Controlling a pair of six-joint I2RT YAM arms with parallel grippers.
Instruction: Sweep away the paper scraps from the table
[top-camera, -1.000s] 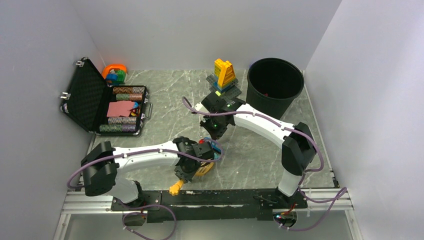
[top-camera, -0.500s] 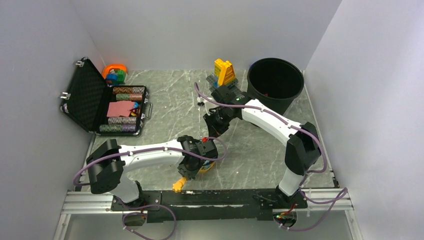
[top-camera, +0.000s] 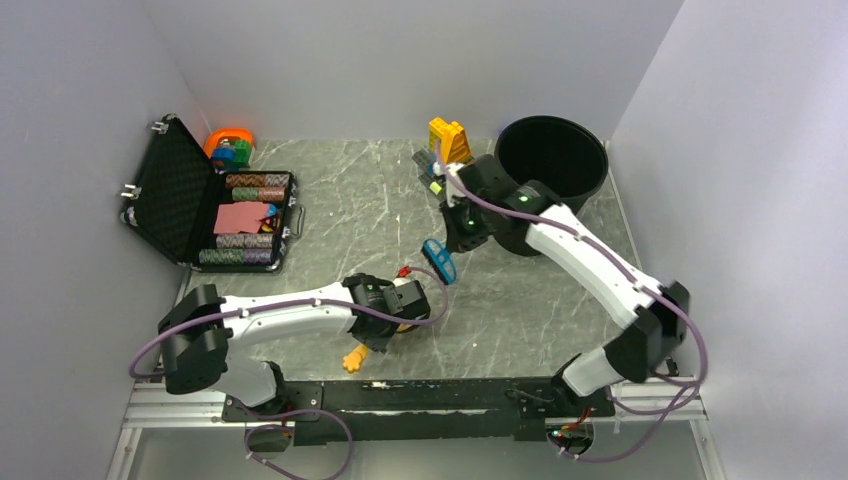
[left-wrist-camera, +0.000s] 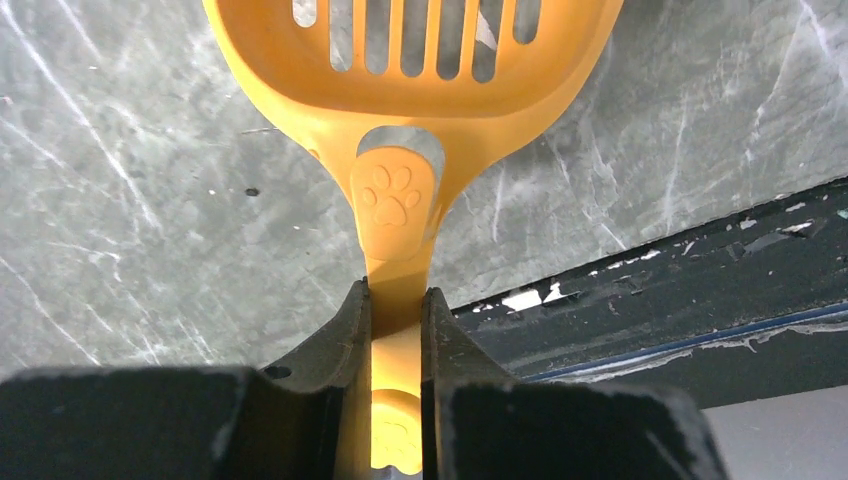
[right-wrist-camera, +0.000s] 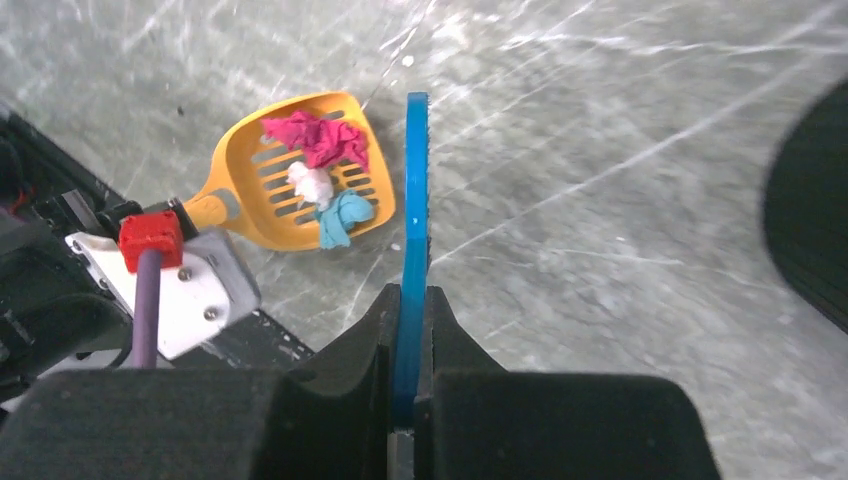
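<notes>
Pink (right-wrist-camera: 318, 138), white (right-wrist-camera: 312, 182) and teal (right-wrist-camera: 343, 214) paper scraps lie in the bowl of an orange slotted scoop (right-wrist-camera: 300, 170) resting on the grey-green table (top-camera: 340, 200). My left gripper (left-wrist-camera: 397, 300) is shut on the scoop's paw-print handle (left-wrist-camera: 397, 195), near the front rail. In the top view the left wrist hides the bowl, and only the handle end (top-camera: 352, 358) shows. My right gripper (right-wrist-camera: 412, 300) is shut on a thin blue brush (right-wrist-camera: 416, 180). It holds the brush (top-camera: 438, 260) above the table, back and to the right of the scoop.
A black bin (top-camera: 550, 170) stands at the back right, close behind the right wrist. Next to it is a yellow brick build (top-camera: 448, 145). An open black case (top-camera: 215, 215) with chips lies at the left. The black rail (left-wrist-camera: 700, 280) runs along the near edge.
The right arm has lifted the blue brush away from the scoop and swung back-right toward the bin. The left arm has drawn the scoop slightly away from the rail.
</notes>
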